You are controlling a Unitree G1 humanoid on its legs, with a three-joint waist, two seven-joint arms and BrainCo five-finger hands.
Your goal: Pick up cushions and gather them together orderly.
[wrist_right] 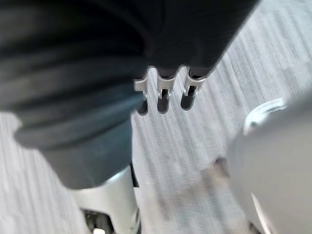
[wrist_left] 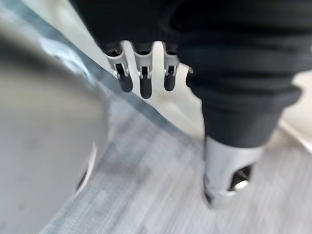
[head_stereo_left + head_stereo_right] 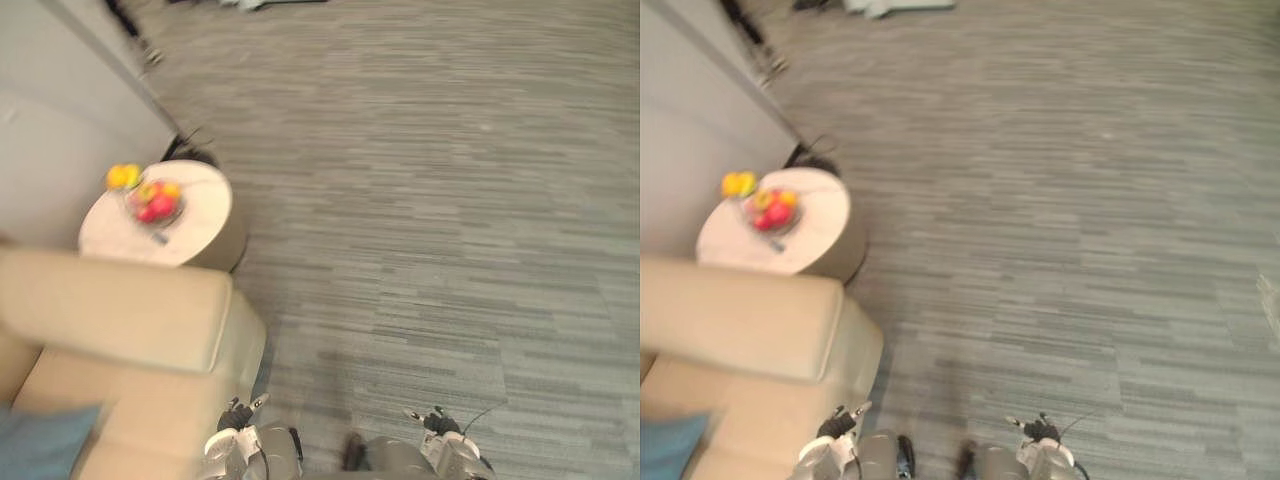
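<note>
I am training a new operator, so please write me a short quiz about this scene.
1. Where does the blue cushion lie? A on the sofa; B on a chair; C in a hand.
2. True or false: the left hand and the right hand are both empty.
3. What stands on the round table beside the sofa?
Key: 1 A; 2 true; 3 a bowl of fruit.

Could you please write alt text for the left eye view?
A blue cushion lies on a beige sofa at the lower left, with a round table holding fruit beside it. Grey carpet covers the rest; the left hand and right hand hang open at the bottom.
</note>
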